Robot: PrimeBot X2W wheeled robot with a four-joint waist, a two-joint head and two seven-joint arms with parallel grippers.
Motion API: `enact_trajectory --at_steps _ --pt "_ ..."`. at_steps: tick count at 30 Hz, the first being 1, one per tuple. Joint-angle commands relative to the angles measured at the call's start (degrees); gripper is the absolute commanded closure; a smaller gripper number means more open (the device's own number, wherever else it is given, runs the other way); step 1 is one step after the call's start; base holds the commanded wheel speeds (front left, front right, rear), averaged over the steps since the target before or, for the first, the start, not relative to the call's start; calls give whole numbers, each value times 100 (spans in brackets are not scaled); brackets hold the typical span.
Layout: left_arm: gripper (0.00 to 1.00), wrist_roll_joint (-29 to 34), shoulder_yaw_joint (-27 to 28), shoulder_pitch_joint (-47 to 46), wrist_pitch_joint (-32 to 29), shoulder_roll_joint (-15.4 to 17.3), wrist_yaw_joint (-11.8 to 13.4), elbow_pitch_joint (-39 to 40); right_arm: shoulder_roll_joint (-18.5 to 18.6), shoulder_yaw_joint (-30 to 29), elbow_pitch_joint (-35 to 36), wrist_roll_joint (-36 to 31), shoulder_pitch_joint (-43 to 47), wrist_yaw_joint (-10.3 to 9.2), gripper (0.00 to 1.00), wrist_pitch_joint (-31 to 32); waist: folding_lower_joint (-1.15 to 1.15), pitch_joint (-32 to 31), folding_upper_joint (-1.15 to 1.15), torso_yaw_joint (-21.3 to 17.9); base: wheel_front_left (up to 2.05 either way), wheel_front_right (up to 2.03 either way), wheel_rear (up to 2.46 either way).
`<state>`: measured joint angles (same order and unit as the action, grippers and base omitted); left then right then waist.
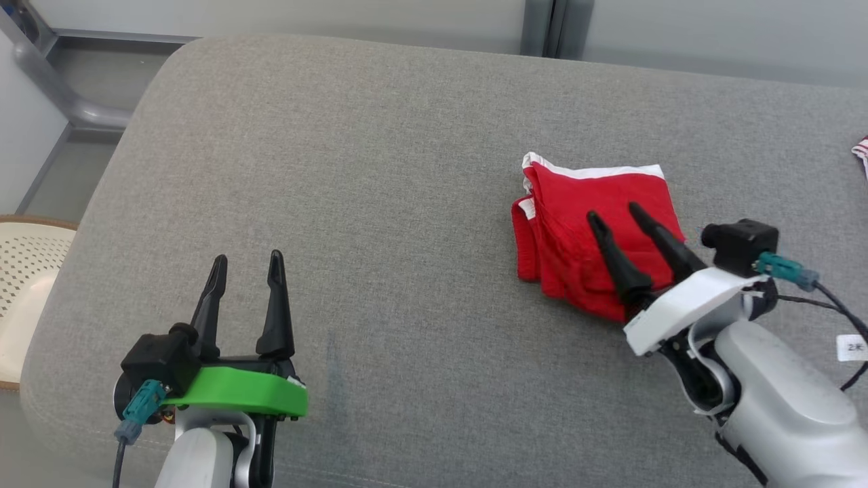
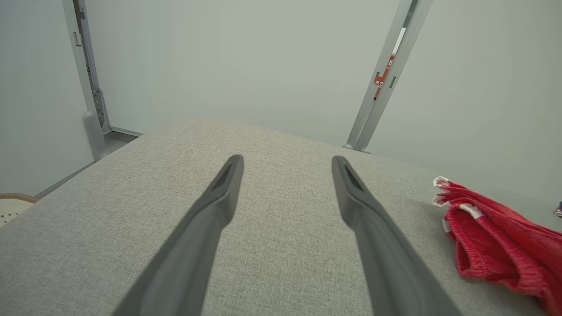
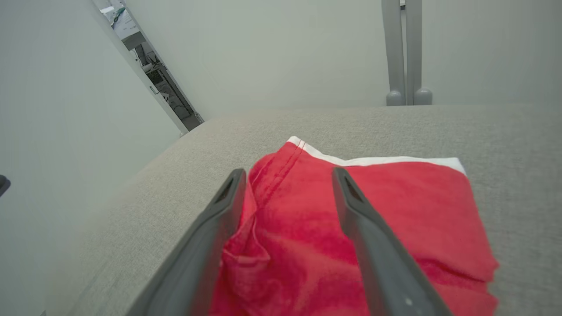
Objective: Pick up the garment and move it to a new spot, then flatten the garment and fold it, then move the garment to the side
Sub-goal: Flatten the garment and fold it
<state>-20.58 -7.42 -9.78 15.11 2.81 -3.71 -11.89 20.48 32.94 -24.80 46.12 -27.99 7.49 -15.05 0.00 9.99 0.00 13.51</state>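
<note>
Garment (image 1: 576,196) beneath splayed right hand (image 1: 614,211)

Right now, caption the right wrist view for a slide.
Open right hand over folded red garment on grey cushion.

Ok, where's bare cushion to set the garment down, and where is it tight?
The widest bare stretch of grey cushion lies between the left gripper and the red garment, running to the far edge. Crowded at right: the right gripper is over the red garment, another cloth at the edge.
</note>
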Motion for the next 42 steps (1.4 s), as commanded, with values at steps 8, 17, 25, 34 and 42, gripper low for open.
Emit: enact_trajectory --at_steps 8,17,25,34,42 --pt "0 139 -96 -5 3 18 -32 -30 334 -1284 72 -504 370 -2 0 -14 0 8 0 -15 0 0 0" --pt "0 122 -350 -204 3 19 -20 -65 209 -1257 -852 -1019 35 -2 100 -14 0 196 0 191 0 0 0" --pt "0 61 -498 -274 3 18 58 -53 -217 -807 -1274 -1222 -151 -2 100 -15 0 284 0 378 0 0 0" --pt "0 52 -519 -242 3 18 106 -27 -873 -114 -754 -1358 203 -3 100 -15 0 300 0 353 0 0 0" --pt "0 189 -440 -304 3 20 78 -114 -973 -417 -63 -1597 343 -2 100 -14 0 192 0 -34 0 0 0"
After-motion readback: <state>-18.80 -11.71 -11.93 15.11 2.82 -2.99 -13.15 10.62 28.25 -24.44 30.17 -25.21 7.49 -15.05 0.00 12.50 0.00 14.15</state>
